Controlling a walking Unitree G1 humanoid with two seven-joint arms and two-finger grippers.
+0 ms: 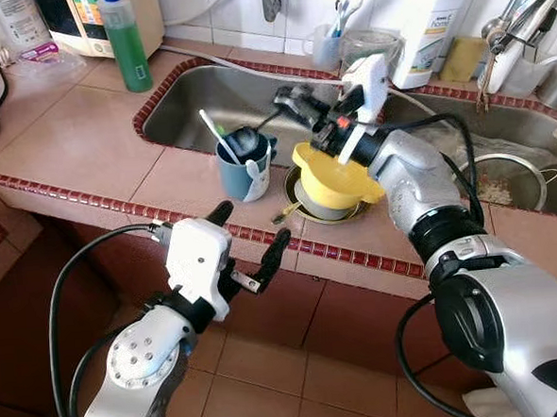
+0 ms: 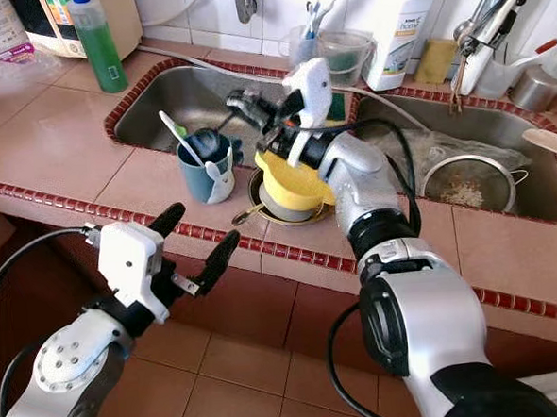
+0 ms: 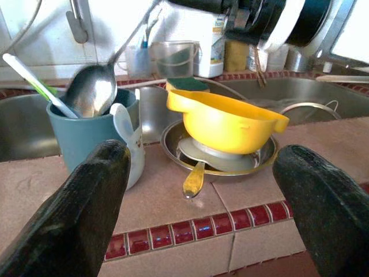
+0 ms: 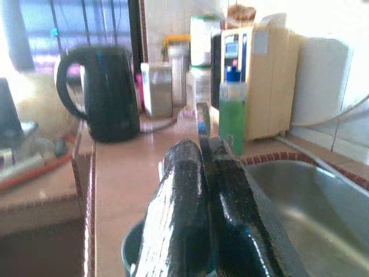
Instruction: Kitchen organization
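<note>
The right gripper (image 1: 296, 102) is clamped on what looks like a thin metal utensil handle (image 4: 202, 124) above the teal ceramic mug (image 1: 242, 167). The yellow plastic bowl (image 1: 336, 178) sits beside it. The left gripper (image 1: 249, 241) hangs wide apart in front of the counter edge.

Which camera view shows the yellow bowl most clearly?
The left wrist view: the yellow bowl appears close and unobstructed, sitting in a metal dish. In both eye views the right arm hides part of it. In the right wrist view I cannot make it out.

White tiled wall (image 1: 238, 8), pink tiled counter (image 1: 66, 136), terracotta floor (image 1: 298, 377)
</note>
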